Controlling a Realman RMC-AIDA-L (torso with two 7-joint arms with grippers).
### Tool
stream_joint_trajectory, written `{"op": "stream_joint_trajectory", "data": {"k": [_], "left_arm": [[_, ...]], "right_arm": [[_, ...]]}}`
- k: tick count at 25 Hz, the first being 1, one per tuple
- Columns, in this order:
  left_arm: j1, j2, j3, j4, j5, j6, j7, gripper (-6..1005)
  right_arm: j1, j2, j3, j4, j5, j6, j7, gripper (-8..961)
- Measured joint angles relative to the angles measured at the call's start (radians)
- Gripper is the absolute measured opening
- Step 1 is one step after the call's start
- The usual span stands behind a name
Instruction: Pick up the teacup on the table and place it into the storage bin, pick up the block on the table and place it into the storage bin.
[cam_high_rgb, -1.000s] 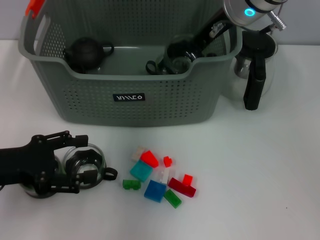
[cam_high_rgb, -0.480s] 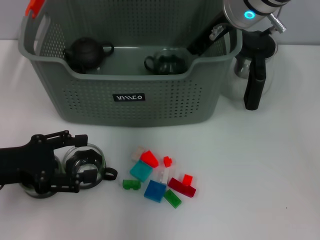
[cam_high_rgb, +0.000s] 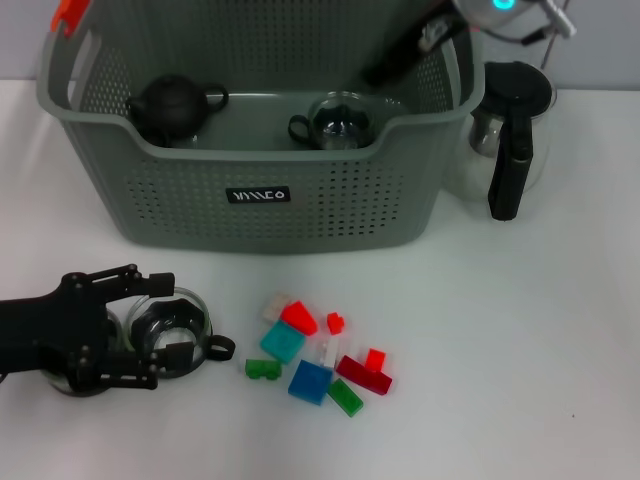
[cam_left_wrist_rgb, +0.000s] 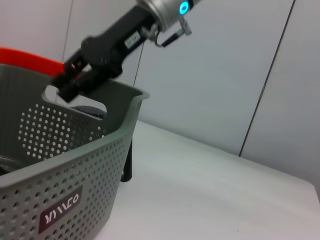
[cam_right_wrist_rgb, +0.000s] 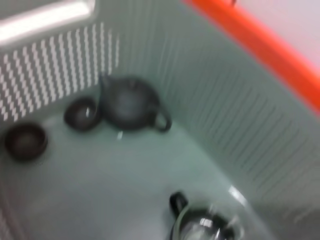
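One clear glass teacup sits released inside the grey-green perforated storage bin; above it the right gripper hangs, fingers' state untellable, while the left gripper is open near another glass teacup.

Light was bright and even across the head view, falling from above, with only soft, short shadows under the storage bin at the top and beneath the scattered blocks. Small glints showed on the glass teacup at 8 o'clock. The head view was sharp except for the blurred right arm. The left wrist view was clear, the pale wall evenly lit. The right wrist view was heavily blurred throughout; the dark teapot and bin walls were smeared, with a bright glare strip at 11 o'clock.
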Motion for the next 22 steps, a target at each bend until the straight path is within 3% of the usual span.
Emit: {"op": "stream_joint_trajectory", "data": {"k": [9, 13, 17, 22], "left_arm": [[0.001, 0.003, -0.028, 0.005, 0.005, 0.014, -0.01, 940], [0.001, 0.007, -0.049, 0.007, 0.005, 0.032, -0.014, 941], [-0.006, 0.012, -0.061, 0.008, 0.005, 0.044, -0.022, 941], [-0.011, 0.015, -0.066, 0.009, -0.002, 0.054, -0.04, 942]], "right_arm": [[-0.102, 0.008, 0.067, -0.346, 0.143, -0.117, -0.008, 466], [-0.161, 0.009, 0.068, -0.47, 0.241, -0.187, -0.01, 630], [-0.205, 0.01, 0.071, -0.531, 0.332, -0.292, -0.025, 733], [-0.282, 0.031, 0.071, -0.59, 0.437, -0.405, -0.08, 803]]}}
